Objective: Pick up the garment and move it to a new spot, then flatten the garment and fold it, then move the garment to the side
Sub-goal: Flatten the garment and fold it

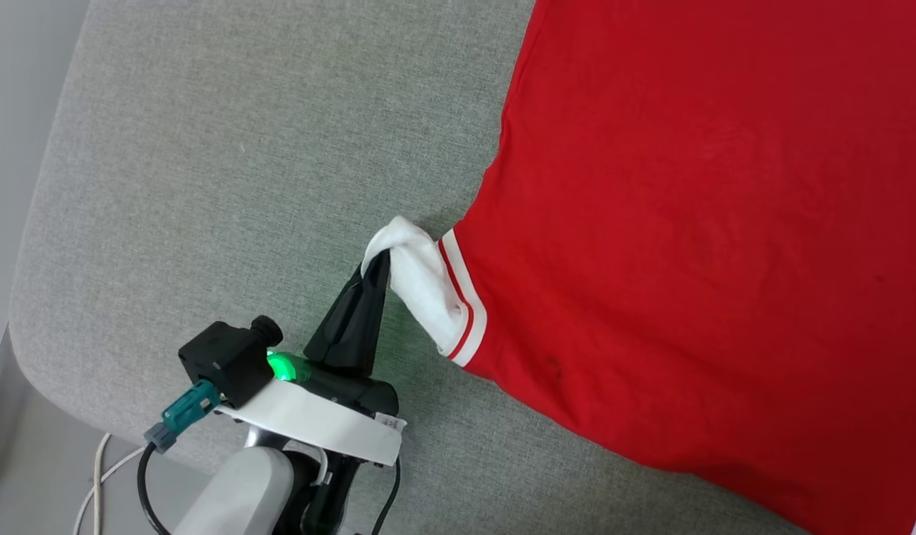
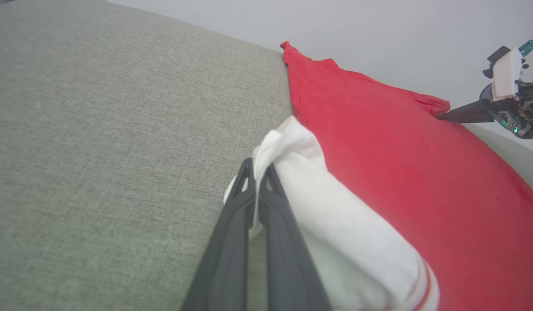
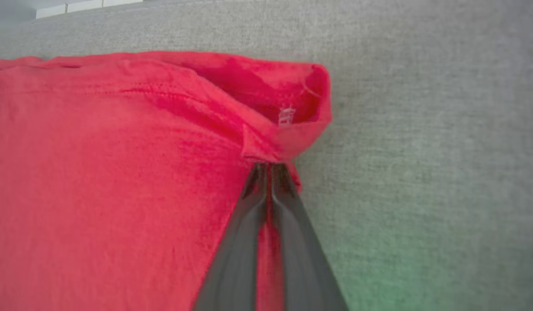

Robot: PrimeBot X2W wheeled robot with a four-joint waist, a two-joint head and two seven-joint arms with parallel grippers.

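No legible text, even on tag [image 3: 286, 115] inside garment [image 3: 119, 181]

Left claw [image 1: 376, 269] is seen low centre in the head view, fingers pressed together, angled up and slightly right. It is clamped on the white sleeve [image 1: 420, 279] of the garment [image 1: 695, 223]. Green LED [image 1: 281, 365] is lit at the wrist; pale forearm [image 1: 242, 490] is seen rising from the bottom edge. Right claw [image 3: 268, 166] is pinched shut on a fold of red hem. In the left wrist view it is seen far right, fingers laid near level.
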